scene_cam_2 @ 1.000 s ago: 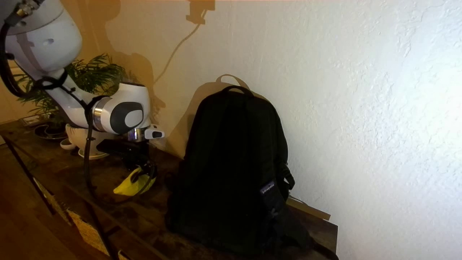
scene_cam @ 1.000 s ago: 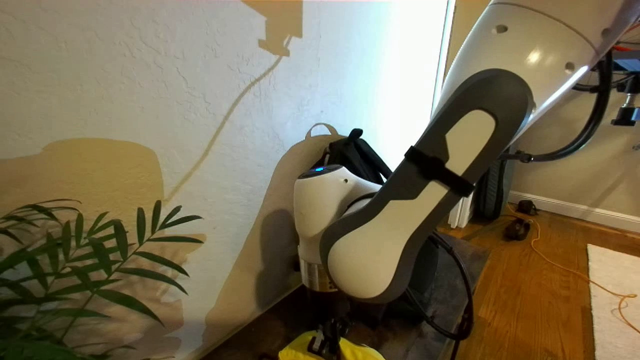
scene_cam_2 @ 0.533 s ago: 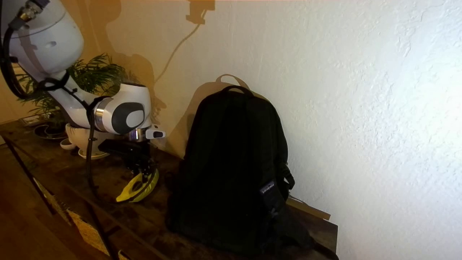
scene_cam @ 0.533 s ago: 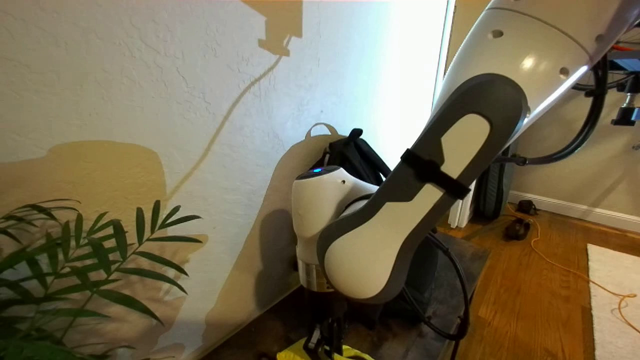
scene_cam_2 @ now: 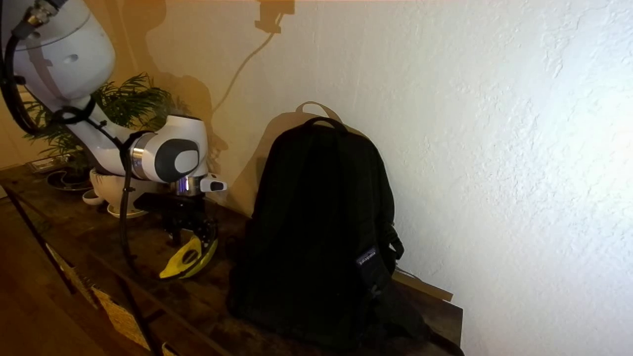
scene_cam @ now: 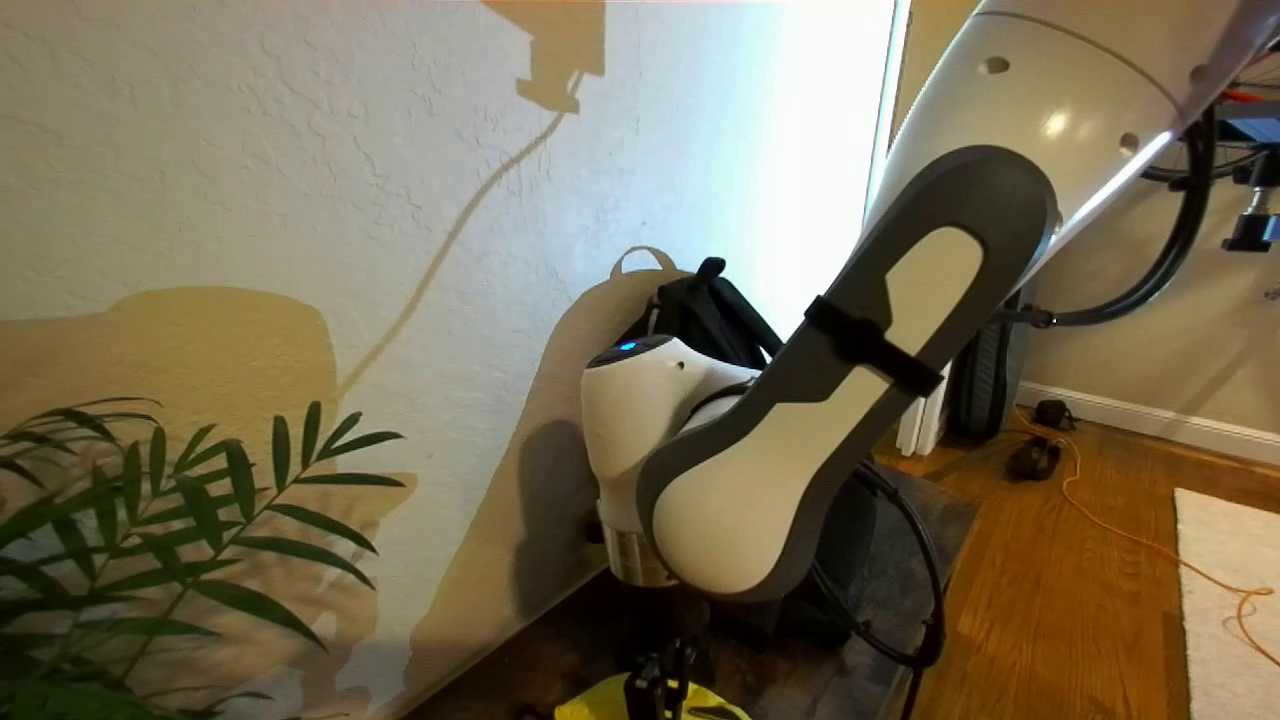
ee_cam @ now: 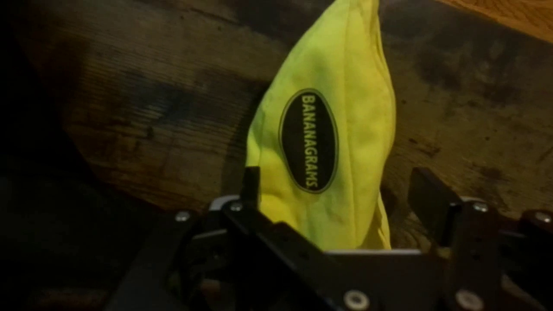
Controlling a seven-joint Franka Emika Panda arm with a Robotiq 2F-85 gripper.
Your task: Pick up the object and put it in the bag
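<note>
- Pale, rough-plastered wall [scene_cam_2: 470, 123] fills the background from twelve to three o'clock in an exterior view.
- Below it stretches a dark wooden tabletop [ee_cam: 466, 99].
- White robot arm [scene_cam: 740, 500] enters from two o'clock in an exterior view, its wrist angled toward six.
- Black backpack [scene_cam_2: 321, 222] stands upright on the tabletop; its dark fabric hides whether it is unzipped.
- Black gripper [ee_cam: 337, 185] holds nothing: in the wrist view its jaws stand spread, one at eight o'clock overlapping the edge of the yellow pouch [ee_cam: 358, 129], the other at four with a gap between. Whether the nearer touches cannot be told.
- Only the positioning looks done; grasping, lifting, carrying and bagging all seem left.
- That pouch lies on the tabletop, apart from the backpack, between eight and nine o'clock of it in an exterior view. It looks soft, seamed lengthwise and banana-shaped, tapering toward twelve o'clock in the wrist view.
- Smallest is its dark oval label [ee_cam: 309, 142], lettered BANANAGRAMS from twelve down to six.
</note>
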